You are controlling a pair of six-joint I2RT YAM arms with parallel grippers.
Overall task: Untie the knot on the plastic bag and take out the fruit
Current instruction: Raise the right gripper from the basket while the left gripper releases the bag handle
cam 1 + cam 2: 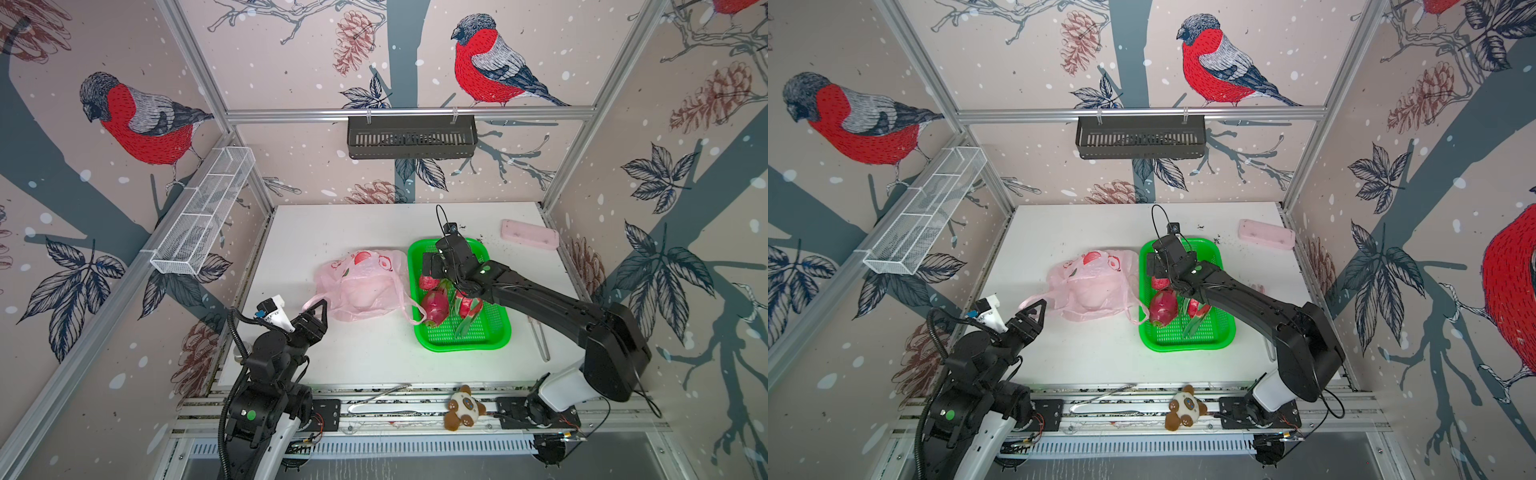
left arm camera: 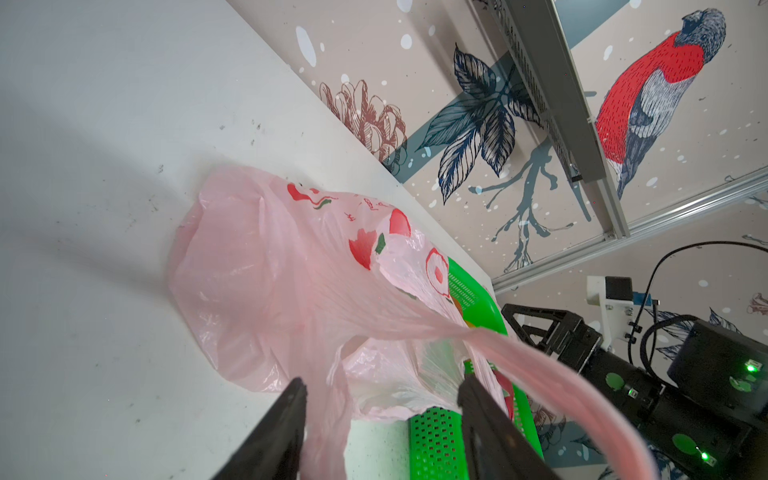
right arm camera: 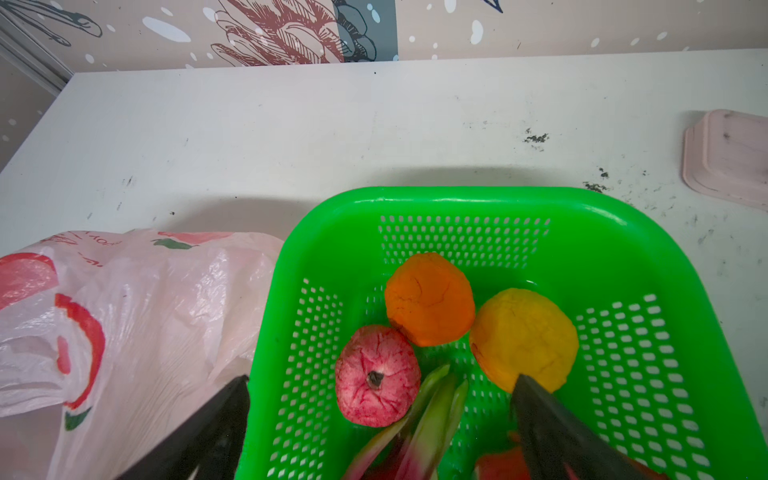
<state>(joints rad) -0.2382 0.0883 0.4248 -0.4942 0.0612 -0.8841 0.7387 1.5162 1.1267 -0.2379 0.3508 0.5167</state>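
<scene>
The pink plastic bag (image 1: 361,286) (image 1: 1092,282) (image 2: 270,282) (image 3: 145,316) lies slack on the white table, left of the green basket (image 1: 457,345) (image 3: 457,199). No knot is in view; two loose handle loops trail from the bag. One handle (image 2: 540,365) drapes between the spread fingers of my left gripper (image 1: 316,305) (image 2: 382,384), which is open. In the basket lie two oranges (image 3: 430,299) (image 3: 523,338), a bumpy pink-red fruit (image 3: 376,376) and two dragon fruits (image 1: 435,307) (image 1: 469,305). My right gripper (image 1: 434,270) (image 3: 382,379) hangs open above them, holding nothing.
A pale-pink block (image 1: 530,235) lies at the back right of the table. A plush toy (image 1: 463,407) sits on the front rail. A white wire rack (image 1: 203,212) hangs on the left wall, a black one (image 1: 411,137) on the back rail.
</scene>
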